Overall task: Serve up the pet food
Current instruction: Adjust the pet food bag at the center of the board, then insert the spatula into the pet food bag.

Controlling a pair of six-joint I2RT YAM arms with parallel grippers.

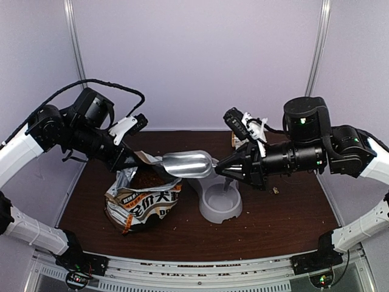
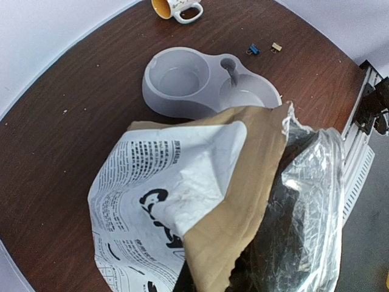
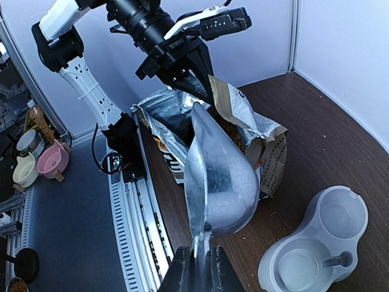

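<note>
Pet food: reddish-brown kibble [image 1: 149,178] is seen inside the open mouth of the bag, left of centre in the overhead view. A small gold clip lies on the table right of centre, under the right arm's wrist.
Bag: a printed paper bag [image 1: 143,204] is slumped on the table at lower left of centre. Its top is torn open and its foil lining is exposed (black lettering and a small animal figure are printed on the white panel).
Left gripper: the left gripper [image 1: 129,160] is closed on the bag's upper edge, at the left side of the mouth, and that edge is held up off the table.
Scoop: a silver metal scoop [image 1: 189,164] is held almost level across the centre of the overhead view. Its lip is at the bag's mouth and its handle points right. Whether the lip touches the kibble, or whether anything is carried in it, cannot be told.
Right gripper: the right gripper [image 1: 220,167] is clamped on the scoop's thin handle, just right of the scoop's body.
Bowl: a grey double bowl [image 1: 206,213] stands just right of the bag, below the scoop in the overhead view. A short upright peg is set in one of its two round wells.
Table: the dark brown table [image 1: 292,219] carries the bag and the bowl.
Mug: a white mug [image 2: 176,8] with a yellow inside is cut off by the top edge of the left wrist view, well apart from the bowl.
Clips: a blue clip [image 2: 253,49] and a gold clip [image 2: 276,46] lie just beside each other at upper right of that view.
</note>
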